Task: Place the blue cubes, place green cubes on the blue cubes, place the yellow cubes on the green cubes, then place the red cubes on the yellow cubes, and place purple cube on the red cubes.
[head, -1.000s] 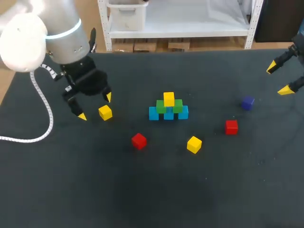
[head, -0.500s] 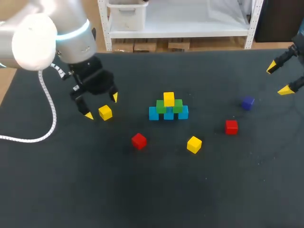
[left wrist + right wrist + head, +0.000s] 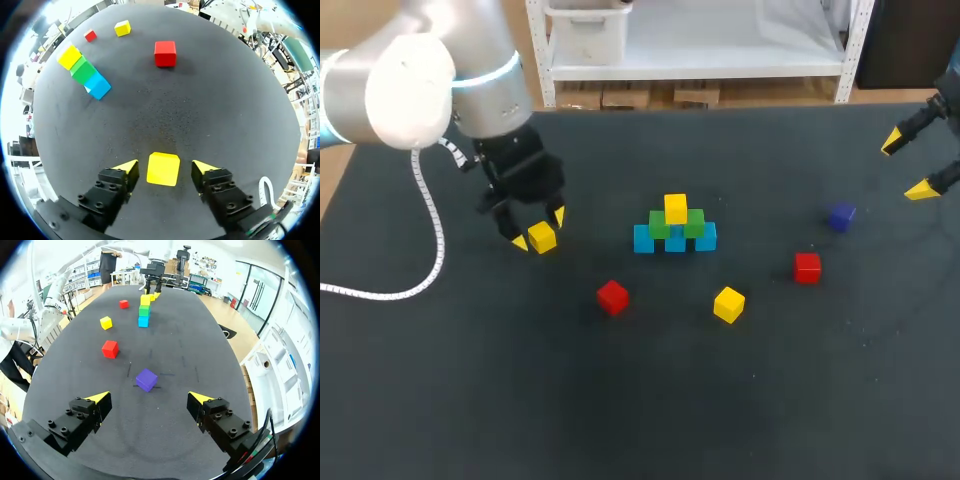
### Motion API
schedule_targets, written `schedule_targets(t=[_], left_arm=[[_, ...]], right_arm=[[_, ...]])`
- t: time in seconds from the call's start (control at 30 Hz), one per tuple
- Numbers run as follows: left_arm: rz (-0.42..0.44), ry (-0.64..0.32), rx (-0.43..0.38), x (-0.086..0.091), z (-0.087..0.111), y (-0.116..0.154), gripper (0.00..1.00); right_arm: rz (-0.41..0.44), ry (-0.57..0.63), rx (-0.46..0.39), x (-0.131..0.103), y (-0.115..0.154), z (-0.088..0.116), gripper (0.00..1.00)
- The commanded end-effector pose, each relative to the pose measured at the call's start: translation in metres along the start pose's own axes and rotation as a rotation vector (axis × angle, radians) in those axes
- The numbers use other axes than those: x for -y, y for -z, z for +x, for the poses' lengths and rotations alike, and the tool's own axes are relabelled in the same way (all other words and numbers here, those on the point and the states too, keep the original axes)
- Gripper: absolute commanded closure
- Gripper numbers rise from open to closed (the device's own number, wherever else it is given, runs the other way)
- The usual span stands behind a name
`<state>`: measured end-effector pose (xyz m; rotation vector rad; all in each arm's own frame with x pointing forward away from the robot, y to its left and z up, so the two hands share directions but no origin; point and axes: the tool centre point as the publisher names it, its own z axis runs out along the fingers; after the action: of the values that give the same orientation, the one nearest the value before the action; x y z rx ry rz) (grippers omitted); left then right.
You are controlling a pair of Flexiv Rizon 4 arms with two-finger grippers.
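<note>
I am holding my left gripper (image 3: 539,229) low over the black matte tabletop (image 3: 620,400), fingers spread on either side of a loose yellow cube (image 3: 163,169) with a gap on each side, gripping nothing. To the right of it, mid-table, a pyramid is standing: a row of blue cubes (image 3: 675,241), green cubes (image 3: 677,224) on them, one yellow top cube (image 3: 675,208). Around it are lying a near red cube (image 3: 612,297), a second yellow cube (image 3: 728,304), a far red cube (image 3: 807,267) and a purple cube (image 3: 840,216). My right gripper (image 3: 148,398) is hanging open and empty, near the table's far right corner.
</note>
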<state>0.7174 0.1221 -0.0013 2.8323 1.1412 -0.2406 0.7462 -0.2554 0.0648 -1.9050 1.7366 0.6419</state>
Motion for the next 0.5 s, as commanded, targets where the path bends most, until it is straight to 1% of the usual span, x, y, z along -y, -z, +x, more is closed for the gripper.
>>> schedule_targets(t=[0.03, 0.07, 0.13, 0.17, 0.2, 0.23, 0.27, 0.4, 0.5], left_arm=[[0.016, -0.007, 0.0, -0.004, 0.002, -0.001, 0.47], [0.017, -0.007, -0.001, -0.004, 0.002, -0.002, 0.51], [0.02, -0.002, -0.002, -0.003, 0.002, -0.002, 0.63], [0.02, -0.001, -0.003, -0.003, 0.002, -0.002, 0.78], [0.021, 0.001, -0.005, -0.002, 0.003, -0.003, 0.87], [0.021, 0.003, -0.007, -0.002, 0.003, -0.002, 0.91], [0.02, 0.005, -0.008, -0.001, 0.003, -0.002, 1.0], [0.01, 0.038, -0.017, 0.003, 0.005, 0.002, 1.0], [-0.016, 0.088, -0.014, 0.005, 0.004, 0.014, 1.0]], right_arm=[[0.0, 0.001, 0.002, 0.0, 0.0, 0.0, 0.0], [0.0, 0.001, 0.002, 0.0, 0.0, 0.0, 0.0], [0.0, 0.001, 0.002, 0.0, 0.0, 0.0, 0.0], [0.0, 0.001, 0.002, 0.0, 0.0, 0.0, 0.0], [0.0, 0.001, 0.002, 0.0, 0.0, 0.0, 0.0], [0.0, 0.001, 0.002, 0.0, 0.0, 0.0, 0.0], [0.0, 0.001, 0.002, 0.0, 0.0, 0.0, 0.0], [0.0, 0.001, 0.002, 0.0, 0.0, 0.0, 0.0], [0.0, 0.001, 0.002, 0.0, 0.0, 0.0, 0.0]])
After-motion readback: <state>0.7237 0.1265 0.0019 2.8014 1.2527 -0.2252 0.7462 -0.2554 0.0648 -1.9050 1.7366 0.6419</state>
